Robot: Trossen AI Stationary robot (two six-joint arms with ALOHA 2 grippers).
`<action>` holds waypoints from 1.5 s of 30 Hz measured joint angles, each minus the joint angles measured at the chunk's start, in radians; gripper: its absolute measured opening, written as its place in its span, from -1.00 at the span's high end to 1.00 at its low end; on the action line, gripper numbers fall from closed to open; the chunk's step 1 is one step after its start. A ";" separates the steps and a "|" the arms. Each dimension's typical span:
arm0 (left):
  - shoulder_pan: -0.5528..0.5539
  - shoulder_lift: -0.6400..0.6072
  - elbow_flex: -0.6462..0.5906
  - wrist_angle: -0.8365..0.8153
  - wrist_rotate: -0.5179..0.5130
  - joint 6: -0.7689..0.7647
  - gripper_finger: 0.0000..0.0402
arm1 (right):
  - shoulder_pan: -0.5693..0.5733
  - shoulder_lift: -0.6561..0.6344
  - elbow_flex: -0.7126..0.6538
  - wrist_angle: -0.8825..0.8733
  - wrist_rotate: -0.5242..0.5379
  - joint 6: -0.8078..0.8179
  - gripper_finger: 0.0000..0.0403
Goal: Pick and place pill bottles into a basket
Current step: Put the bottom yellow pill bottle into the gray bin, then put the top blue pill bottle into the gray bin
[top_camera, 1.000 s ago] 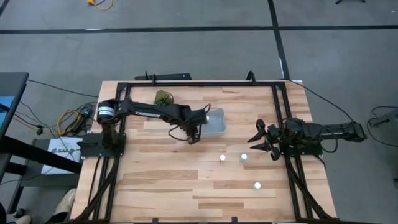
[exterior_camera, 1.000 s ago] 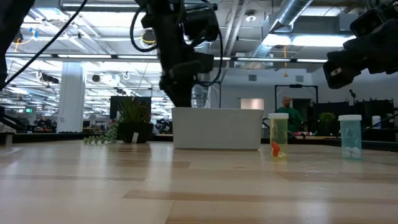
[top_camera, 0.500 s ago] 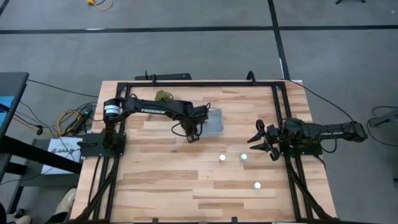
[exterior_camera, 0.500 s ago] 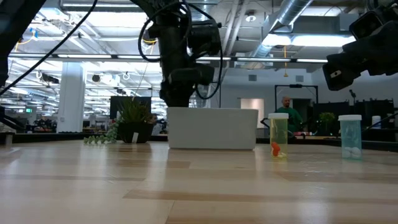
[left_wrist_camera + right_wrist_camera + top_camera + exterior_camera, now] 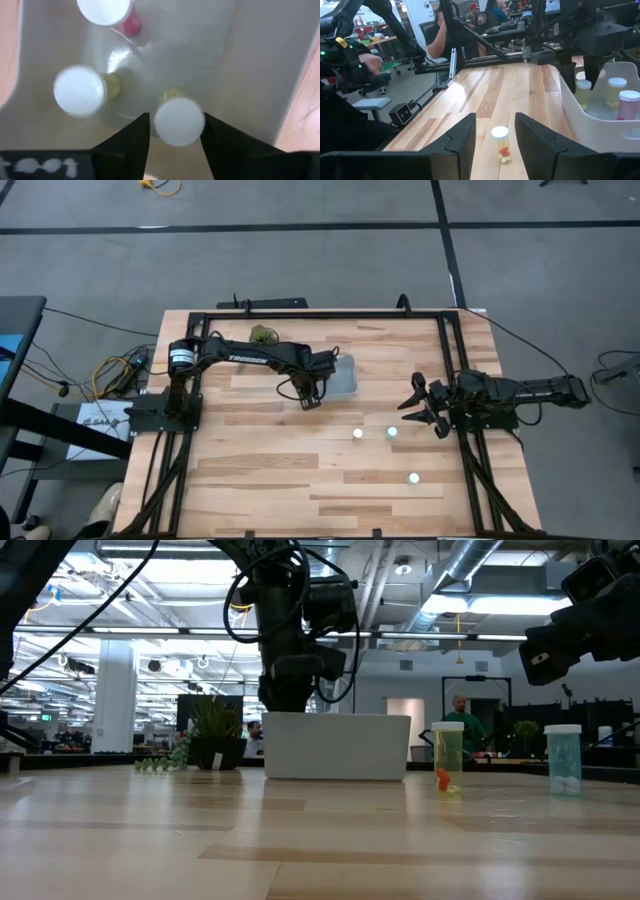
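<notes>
High view: pale butcher-block wooden tabletop (image 5: 300,470) of jointed planks, bordered by a black metal frame (image 5: 320,311), standing on grey floor crossed by dark seams. Green leafy sprig (image 5: 263,335) near the far edge. White lettering runs along the left arm's link, too small to read with certainty.

Basket: small pale blue-grey translucent plastic bin (image 5: 344,375), rounded corners, raised rim, set toward the far edge near the tabletop's middle. In the low view it reads as a white box (image 5: 335,746) standing flat on the wood.

Pill bottles: left wrist view shows three white-capped bottles inside the bin, one with red contents (image 5: 107,10), two yellowish (image 5: 80,91) (image 5: 178,120). Three more stand loose on the tabletop as bright white round caps, two side by side between the bin and the near edge (image 5: 358,434) (image 5: 392,432), one closer to the near edge (image 5: 413,477).

Left gripper (image 5: 310,395): over the bin's left end, jaws parted either side of a yellowish bottle's cap; whether they touch it cannot be told.

Right gripper (image 5: 424,407): at the right edge, jaws released and spread, a bottle (image 5: 500,144) ahead of them.

Room, low view: open industrial hall with ceiling ducts, strip lights, a potted plant and a person far behind.
</notes>
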 joint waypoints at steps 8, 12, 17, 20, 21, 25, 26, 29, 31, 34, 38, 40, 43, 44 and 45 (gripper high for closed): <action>0.000 0.000 0.033 -0.029 -0.009 0.011 0.04 | 0.000 0.000 0.000 0.000 0.000 0.000 0.36; 0.000 0.000 0.112 -0.087 -0.029 0.028 0.00 | 0.000 0.000 0.000 0.000 0.000 0.000 0.36; -0.002 0.000 0.234 -0.198 -0.094 0.045 0.00 | 0.000 0.000 0.000 0.000 0.000 0.000 0.36; -0.013 -0.003 0.309 -0.258 -0.123 0.066 0.00 | 0.000 0.000 0.000 0.000 0.000 0.000 0.36; -0.019 -0.012 0.323 -0.269 -0.123 0.081 0.00 | 0.000 0.000 0.000 0.000 0.000 0.000 0.36; -0.046 -0.113 0.342 -0.179 -0.120 0.138 0.00 | 0.000 0.000 0.000 0.000 0.000 0.000 0.36; -0.050 -0.147 0.343 -0.154 -0.120 0.148 0.00 | 0.000 0.000 0.000 0.000 0.000 0.000 0.36; -0.054 -0.237 0.343 -0.102 -0.120 0.169 0.00 | 0.000 0.000 0.000 0.000 0.000 0.000 0.36; -0.054 -0.295 0.343 -0.074 -0.118 0.177 0.00 | 0.000 0.000 0.000 0.000 0.000 0.000 0.36; -0.068 -0.370 0.340 -0.053 -0.113 0.193 0.00 | 0.000 0.000 0.000 0.000 0.000 0.000 0.36; -0.106 -0.466 0.244 0.097 -0.034 0.254 0.00 | 0.000 0.000 0.000 0.000 0.000 0.000 0.36; -0.125 -0.528 0.162 0.228 0.005 0.288 0.00 | 0.000 0.000 0.000 0.000 0.000 0.000 0.36; -0.136 -0.630 -0.015 0.440 0.065 0.325 0.00 | 0.000 0.000 0.000 0.000 0.000 0.000 0.36; -0.137 -0.663 -0.084 0.507 0.084 0.328 0.00 | 0.000 0.000 0.000 0.000 0.000 0.000 0.36; -0.135 -0.702 -0.157 0.592 0.104 0.328 0.00 | 0.000 0.000 0.000 0.000 0.000 0.000 0.36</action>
